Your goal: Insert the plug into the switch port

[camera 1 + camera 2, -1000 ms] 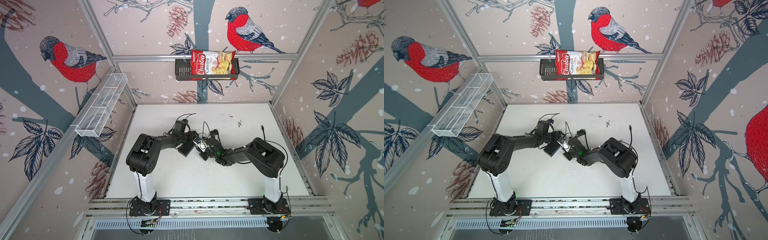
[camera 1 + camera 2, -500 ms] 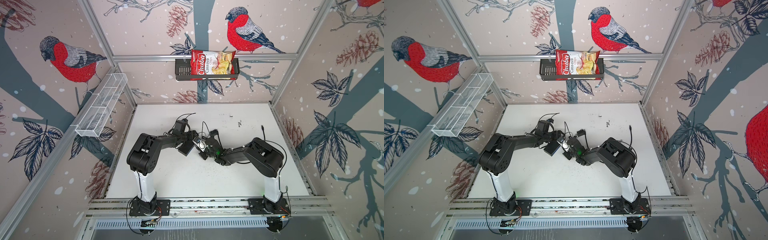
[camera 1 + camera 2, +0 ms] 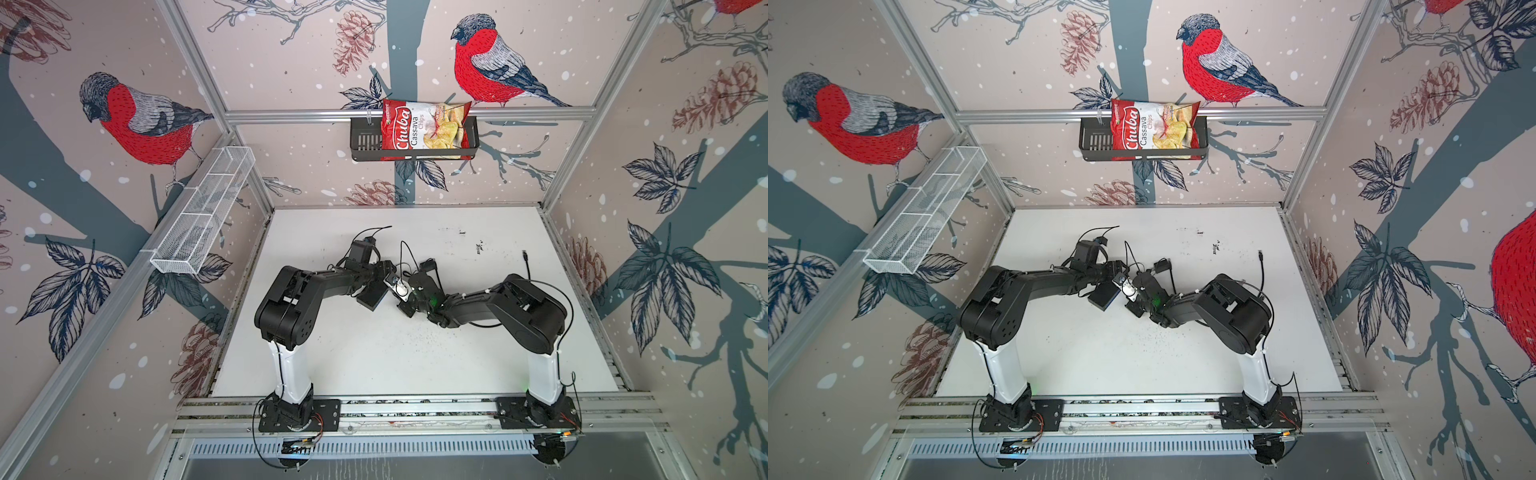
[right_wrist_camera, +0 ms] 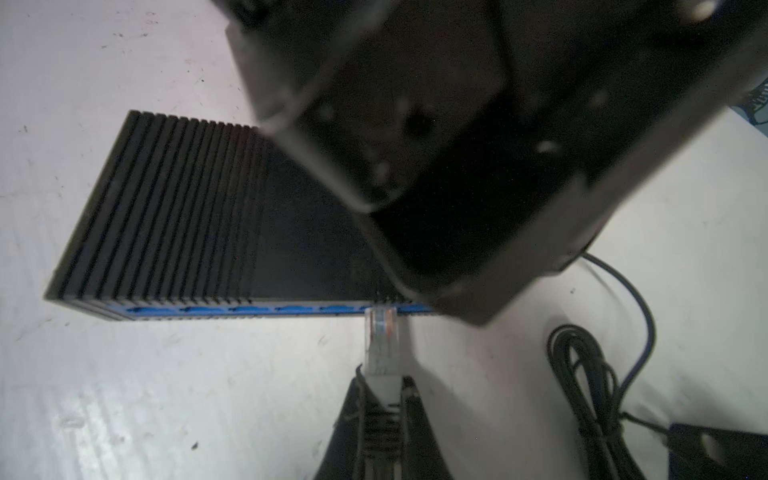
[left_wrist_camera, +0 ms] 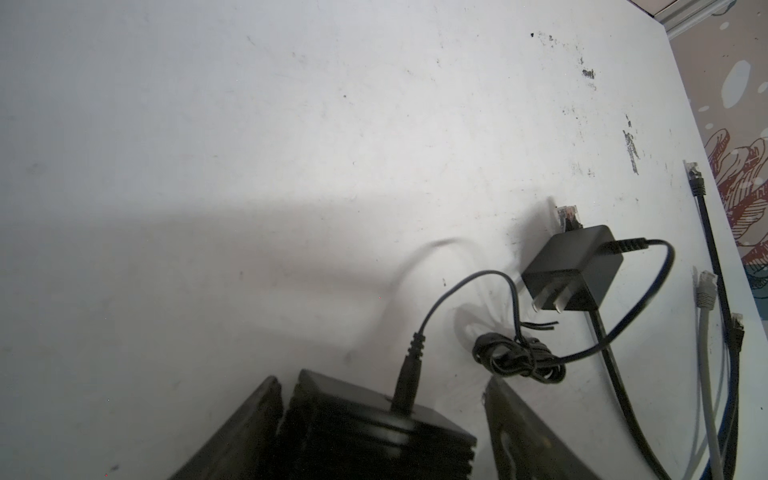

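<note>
- The switch (image 4: 199,216) is a flat, ribbed black slab on the white table (image 4: 124,395). In both top views it sits near the middle, under the left arm's end (image 3: 372,298) (image 3: 1104,297).
- Its long axis runs across the right wrist view, and the blue port face (image 4: 232,311) lies along the long side turned toward the right gripper (image 4: 383,380).
- The right gripper's jaws are narrow, clamped on the boot behind the clear plug (image 4: 380,336).
- The plug's long axis is square to the switch's, pointing straight ahead from the right gripper at the port row.
- The plug's tip meets the blue face at a port near the end of the row, and nearly all of its body is outside. I judge it lined up but not seated.
- The left gripper (image 5: 382,384) stands wide astride the switch (image 5: 357,432), at the end the plug aims for. One finger lies along the switch's side. The left wrist view shows clear table by the other finger, so the gripper is not gripping it.
- The right arm is nearer the port. The coming move looks like a short push along the plug's own axis, with the left arm bracing against it.
- The power cord (image 5: 457,291) leaves the short end of the switch by the left gripper toward the adapter (image 5: 573,274), well away from the plug's line.
</note>
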Tool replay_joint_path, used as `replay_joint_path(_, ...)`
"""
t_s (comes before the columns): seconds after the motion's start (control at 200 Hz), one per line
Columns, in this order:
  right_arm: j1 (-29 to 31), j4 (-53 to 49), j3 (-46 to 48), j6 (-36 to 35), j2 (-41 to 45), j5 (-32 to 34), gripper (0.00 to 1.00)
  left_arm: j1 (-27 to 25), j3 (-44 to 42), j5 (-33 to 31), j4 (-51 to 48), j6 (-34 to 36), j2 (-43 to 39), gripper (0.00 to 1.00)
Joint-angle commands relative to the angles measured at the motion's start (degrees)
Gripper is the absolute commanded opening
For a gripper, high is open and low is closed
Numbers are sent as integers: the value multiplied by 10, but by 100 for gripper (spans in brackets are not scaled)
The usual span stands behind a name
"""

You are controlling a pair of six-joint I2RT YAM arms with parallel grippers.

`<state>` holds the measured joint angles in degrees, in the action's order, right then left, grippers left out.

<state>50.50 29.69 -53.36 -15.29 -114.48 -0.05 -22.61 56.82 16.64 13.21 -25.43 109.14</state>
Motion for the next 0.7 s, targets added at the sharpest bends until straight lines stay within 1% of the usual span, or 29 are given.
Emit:
replay_joint_path(0.0,-2,23,-7,-10,-3,-11,0,-6,0,47,-34,-9,5,76)
replay_joint_path(0.26,-3,24,-15,0,-3,-59,0,-10,0,50,-31,-12,6,76)
replay_joint_path(0.375,-1,32,-19,9,-5,-59,0,-14,0,54,-29,-13,9,76)
replay_joint_path(0.585,-1,62,-20,24,-7,-20,0,-16,0,57,-28,-14,13,75)
replay_joint_path(0.695,-3,68,-23,21,-9,1,0,-16,0,56,-31,-12,15,75)
